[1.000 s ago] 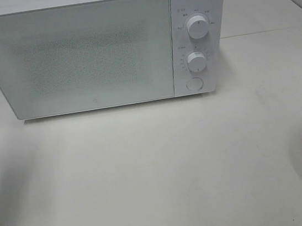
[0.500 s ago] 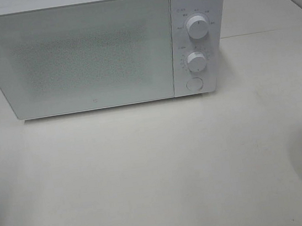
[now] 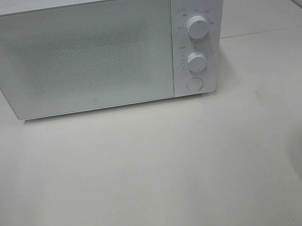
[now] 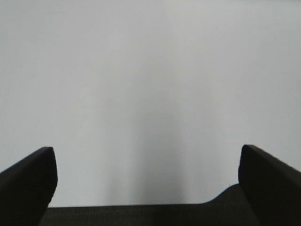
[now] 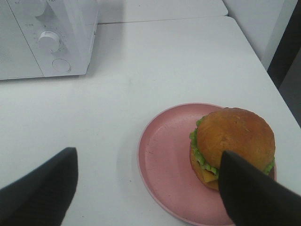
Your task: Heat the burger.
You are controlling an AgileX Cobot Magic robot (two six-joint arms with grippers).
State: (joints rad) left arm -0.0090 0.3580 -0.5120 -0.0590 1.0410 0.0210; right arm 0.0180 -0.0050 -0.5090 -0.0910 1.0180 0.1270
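Nothing moved over the last second: microwave (image 3: 98,50) door closed, burger (image 5: 233,146) resting on pink plate (image 5: 162,160). Both tools spread, empty; left tool (image 4: 146,183) probably facing bare table.

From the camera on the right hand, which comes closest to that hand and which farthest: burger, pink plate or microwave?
1. Burger, on the plate, partly behind one finger of the right hand.
2. Pink plate, under the burger; too close to separate from it.
3. Microwave, farthest, across the table.

1. Microwave (image 3: 98,50) control panel (image 3: 196,40): tiny gray print around upper knob (image 3: 197,27) and lower knob (image 3: 196,61), too small to read.
2. Small mark at door's (image 3: 77,58) bottom edge, unreadable.
3. No other text legible.
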